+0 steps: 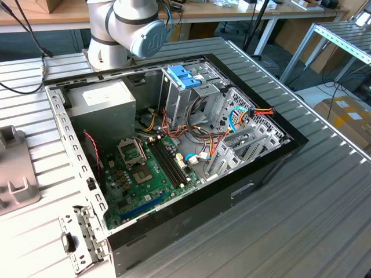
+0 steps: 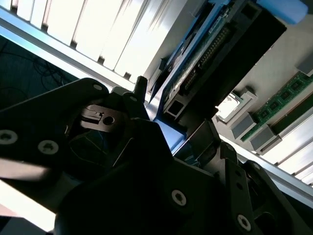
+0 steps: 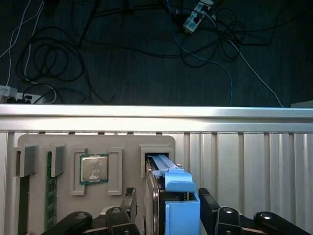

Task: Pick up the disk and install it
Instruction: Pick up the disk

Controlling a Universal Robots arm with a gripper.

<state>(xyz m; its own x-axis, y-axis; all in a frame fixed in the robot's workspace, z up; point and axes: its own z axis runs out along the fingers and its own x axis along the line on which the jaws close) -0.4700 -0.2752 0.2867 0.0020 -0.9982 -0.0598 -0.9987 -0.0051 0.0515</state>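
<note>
The disk (image 3: pixel 176 193) stands on edge in a slot of a grey holder tray (image 3: pixel 98 142), its dark body framed by bright blue rails with a blue tab on top. My gripper (image 3: pixel 167 205) straddles it, one black finger on each side. A small gap shows beside one finger (image 3: pixel 128 201), so the jaws stand open. In the second wrist view the disk (image 2: pixel 234 54), with its connector edge showing, runs between the dark parts of the gripper (image 2: pixel 178 120).
The grey tray also holds a processor chip (image 3: pixel 94 169) and a memory stick (image 3: pixel 49 188). Past the table's metal edge (image 3: pixel 156 111) lies a dark floor with cables. In the exterior view an open computer case (image 1: pixel 272 168) shows a drive cage with a pale blue bracket (image 1: pixel 184 76) and a grey power-supply box (image 1: pixel 101 107).
</note>
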